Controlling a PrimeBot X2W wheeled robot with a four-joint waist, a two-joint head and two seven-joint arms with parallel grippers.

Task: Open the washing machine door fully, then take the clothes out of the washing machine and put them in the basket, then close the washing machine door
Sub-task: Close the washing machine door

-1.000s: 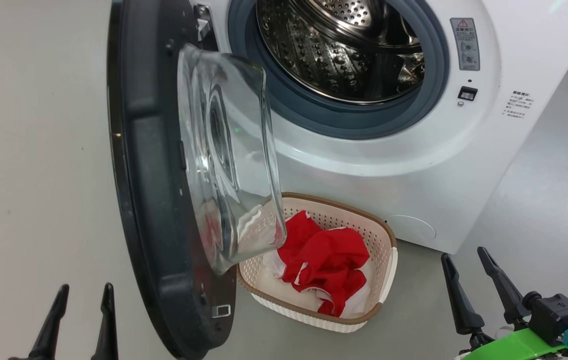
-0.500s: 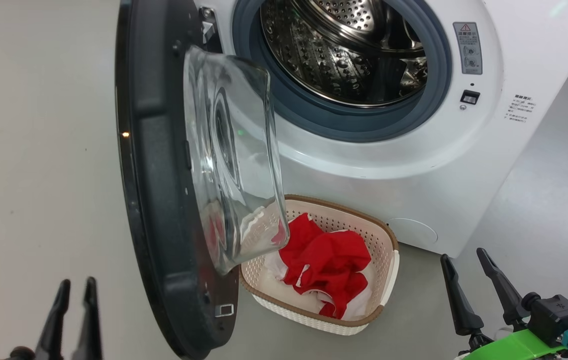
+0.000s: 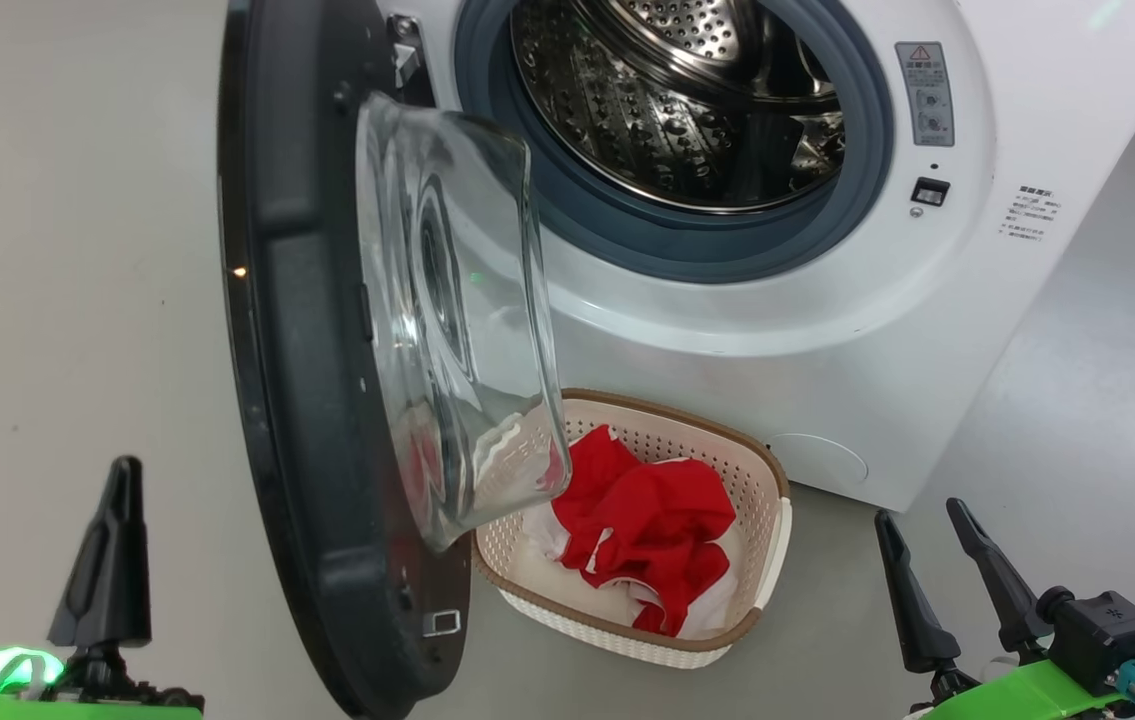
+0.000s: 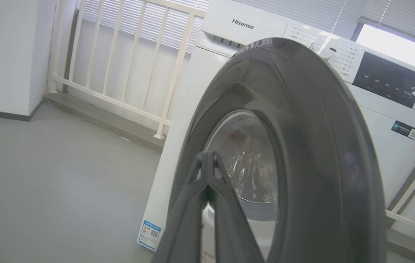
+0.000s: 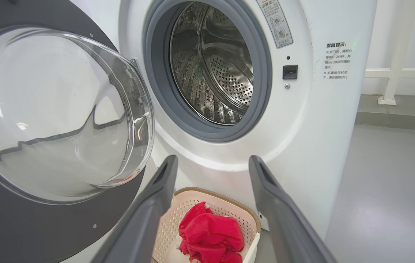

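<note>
The door of the washing machine stands open. Red clothes lie in the basket on the floor below it. The left tool is pressed together, empty, facing the door's outer side; the right tool is spread, right of the basket.

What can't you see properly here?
- Head view: left end of the basket, warped behind the washing machine door glass.
- Head view: top of the drum, cut by the upper edge.
- Right wrist view: bottom of the clothes, cut by the lower edge.
- Head view: warning label print, too small.
</note>
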